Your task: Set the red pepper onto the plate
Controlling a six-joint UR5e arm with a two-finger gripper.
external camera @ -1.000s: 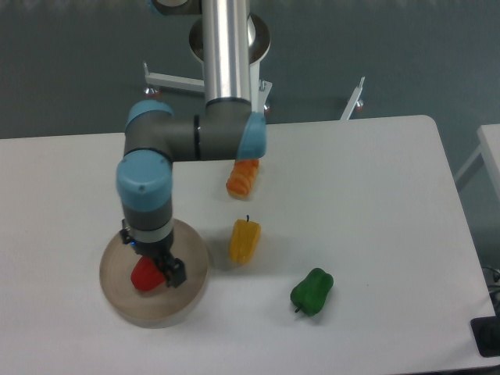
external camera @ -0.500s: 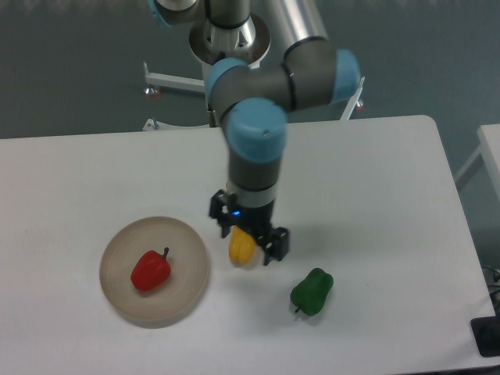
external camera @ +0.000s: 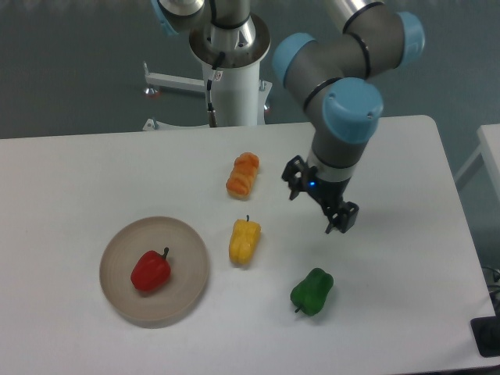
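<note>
The red pepper (external camera: 151, 270) lies on the round beige-grey plate (external camera: 187, 248) at the front left of the white table, its dark stem pointing up and right. My gripper (external camera: 321, 201) hangs open and empty over the table's right middle, well away from the plate. It is right of the yellow pepper and above the green one.
An orange-brown bread roll lies behind the middle of the table. A yellow pepper (external camera: 244, 241) lies right of the plate. A green pepper (external camera: 312, 291) lies at the front right. The robot's base (external camera: 232, 70) stands behind the table's far edge.
The gripper let go of the red pepper on the plate, then swung right past the yellow pepper to the table's right middle. The red pepper stays on the plate.
</note>
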